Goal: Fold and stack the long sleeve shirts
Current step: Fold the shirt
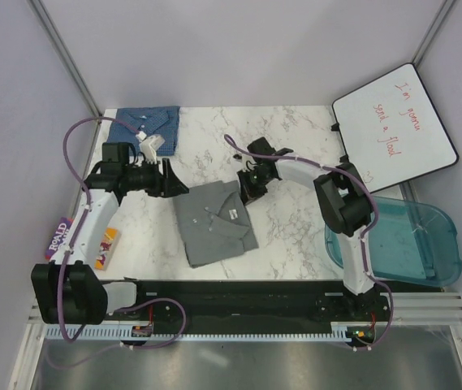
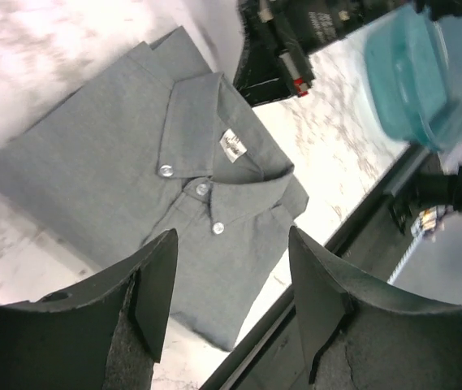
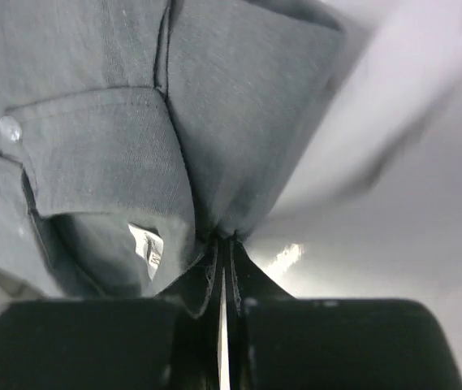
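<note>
The mid-grey shirt (image 1: 214, 226) lies folded at the table's centre, collar and buttons up; it also shows in the left wrist view (image 2: 125, 179) and the right wrist view (image 3: 92, 122). My right gripper (image 1: 252, 188) is shut on the shirt's far right edge beside the collar, pinching a fold of cloth between its fingertips (image 3: 222, 244). My left gripper (image 1: 175, 184) is open and empty, just off the shirt's far left corner, with its fingers (image 2: 156, 280) apart above the cloth. The blue checked shirt (image 1: 145, 126) lies folded at the back left.
A whiteboard (image 1: 397, 126) with red writing leans at the back right. A teal plastic bin (image 1: 413, 240) sits at the right edge. A colourful paperback book (image 1: 60, 236) and a small orange packet (image 1: 107, 245) lie at the left, near my left arm.
</note>
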You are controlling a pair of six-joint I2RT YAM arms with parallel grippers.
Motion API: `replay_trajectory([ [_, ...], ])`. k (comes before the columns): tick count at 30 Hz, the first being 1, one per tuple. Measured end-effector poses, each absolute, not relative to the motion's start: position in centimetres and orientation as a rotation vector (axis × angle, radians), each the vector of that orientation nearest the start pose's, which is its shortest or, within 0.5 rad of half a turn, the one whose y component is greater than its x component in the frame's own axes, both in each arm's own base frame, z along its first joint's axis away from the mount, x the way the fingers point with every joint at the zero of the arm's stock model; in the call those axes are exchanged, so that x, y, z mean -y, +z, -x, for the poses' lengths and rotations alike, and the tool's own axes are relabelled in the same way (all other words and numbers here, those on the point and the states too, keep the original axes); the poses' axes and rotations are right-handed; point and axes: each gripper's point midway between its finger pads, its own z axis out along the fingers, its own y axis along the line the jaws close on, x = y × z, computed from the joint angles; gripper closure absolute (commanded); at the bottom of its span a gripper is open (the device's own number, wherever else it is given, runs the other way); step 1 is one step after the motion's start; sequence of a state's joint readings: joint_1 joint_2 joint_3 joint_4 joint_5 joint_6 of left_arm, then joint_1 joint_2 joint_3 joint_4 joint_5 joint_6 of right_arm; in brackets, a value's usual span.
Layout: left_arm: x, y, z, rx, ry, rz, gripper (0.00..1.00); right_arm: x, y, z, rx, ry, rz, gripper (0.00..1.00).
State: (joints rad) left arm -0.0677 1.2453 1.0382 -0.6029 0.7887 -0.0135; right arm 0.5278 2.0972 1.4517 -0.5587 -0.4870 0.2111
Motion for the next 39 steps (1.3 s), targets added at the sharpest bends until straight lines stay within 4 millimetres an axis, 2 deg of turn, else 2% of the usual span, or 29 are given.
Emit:
replay_trajectory([
  [2, 12.8, 19.2, -28.9, -2.254, -0.956, -0.348, 0.37, -31.1, 2.0, -35.0, -2.718, 0.793, 0.674, 0.93],
  [3, 12.2, 18.7, -29.0, -2.264, -0.949, -0.322, 0.39, -32.1, 2.2, -36.6, -2.659, 0.749, 0.739, 0.81],
  [4, 11.9, 17.9, -28.9, -2.276, -0.948, -0.302, 0.42, -33.5, 2.5, -38.7, -2.573, 0.697, 0.808, 0.78],
  [7, 12.0, 15.5, -28.7, -2.337, -0.973, -0.279, 0.48, -35.7, 4.0, -42.3, -2.410, 0.584, 0.913, 0.67],
  [9, 12.2, 13.1, -29.2, -2.408, -0.971, -0.271, 0.53, -36.2, 5.8, -43.8, -2.333, 0.525, 0.940, 0.63],
  [12, 12.4, 9.1, -29.9, -2.532, -0.975, -0.235, 0.60, -35.1, 8.7, -45.3, -2.273, 0.486, 0.914, 0.62],
  [16, 12.1, 4.1, -30.3, -2.704, -0.959, -0.101, 0.66, -30.8, 13.2, -46.1, -2.254, 0.468, 0.818, 0.62],
  [19, 12.5, 2.5, -30.3, -2.773, -0.982, 0.023, 0.68, -27.7, 15.7, -44.2, -2.271, 0.533, 0.756, 0.63],
  [21, 13.3, 2.7, -30.5, -2.780, -0.995, 0.073, 0.74, -26.9, 16.3, -40.8, -2.307, 0.633, 0.736, 0.64],
  [22, 13.9, 2.7, -30.4, -2.780, -1.004, 0.092, 0.80, -26.9, 16.2, -38.7, -2.328, 0.696, 0.731, 0.64],
  [25, 16.7, 2.2, -28.9, -2.793, -1.036, 0.188, 0.77, -27.2, 14.8, -33.1, -2.407, 0.860, 0.729, 0.64],
  [26, 17.8, 2.2, -27.4, -2.818, -1.046, 0.247, 0.73, -27.2, 13.8, -31.2, -2.450, 0.911, 0.728, 0.65],
  [28, 19.1, 2.4, -25.6, -2.851, -1.042, 0.307, 0.68, -27.1, 11.7, -28.6, -2.533, 0.983, 0.717, 0.65],
  [30, 20.6, 3.2, -24.6, -2.863, -1.045, 0.337, 0.64, -26.8, 10.2, -27.0, -2.600, 1.023, 0.690, 0.67],
  [33, 21.2, 4.8, -25.2, -2.799, -1.044, 0.343, 0.54, -26.4, 8.8, -25.5, -2.662, 1.065, 0.658, 0.67],
  [35, 20.3, 6.2, -26.0, -2.712, -1.048, 0.352, 0.53, -26.5, 8.1, -25.3, -2.677, 1.085, 0.653, 0.67],
  [37, 18.8, 7.4, -26.8, -2.631, -1.048, 0.375, 0.58, -26.6, 7.2, -25.6, -2.685, 1.085, 0.653, 0.68],
  [39, 17.4, 7.6, -27.3, -2.587, -1.040, 0.391, 0.62, -26.7, 5.6, -26.0, -2.714, 1.066, 0.656, 0.69],
])
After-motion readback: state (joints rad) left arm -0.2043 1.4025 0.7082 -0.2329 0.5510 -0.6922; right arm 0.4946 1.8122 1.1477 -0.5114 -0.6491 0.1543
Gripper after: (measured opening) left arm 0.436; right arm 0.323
